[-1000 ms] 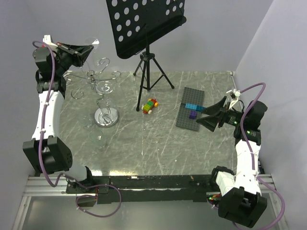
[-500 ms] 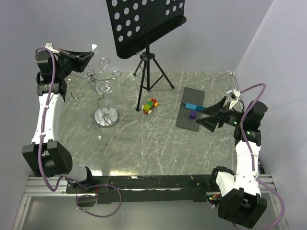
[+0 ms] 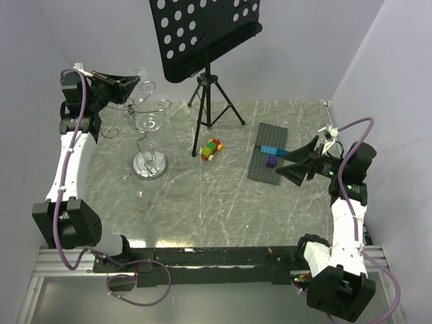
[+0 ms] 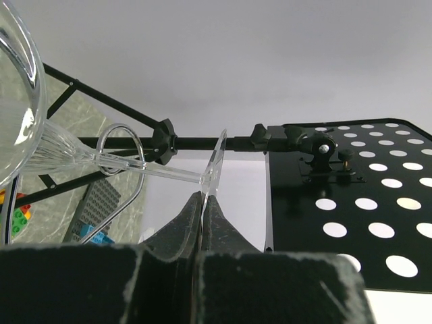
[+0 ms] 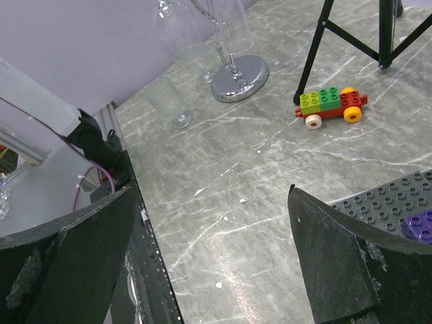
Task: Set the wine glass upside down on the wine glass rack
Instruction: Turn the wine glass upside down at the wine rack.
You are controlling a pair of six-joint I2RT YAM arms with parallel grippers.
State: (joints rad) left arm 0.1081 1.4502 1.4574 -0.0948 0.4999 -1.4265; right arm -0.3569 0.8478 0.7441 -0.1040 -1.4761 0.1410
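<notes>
The top camera looks down from behind both arms over the whole counter (image 3: pixel 223 202). The left wrist camera faces the music stand (image 4: pixel 351 202) closely; the right one skims the counter toward the toy car (image 5: pixel 331 104), both visible overhead.

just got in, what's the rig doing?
Left arm has its jaws shut on the wine glass by its foot, holding it up at the rack, far left. The stem sits by one hook; can't tell whether it's seated. Right arm hangs idle, jaws open, beside the grey brick plate.
</notes>
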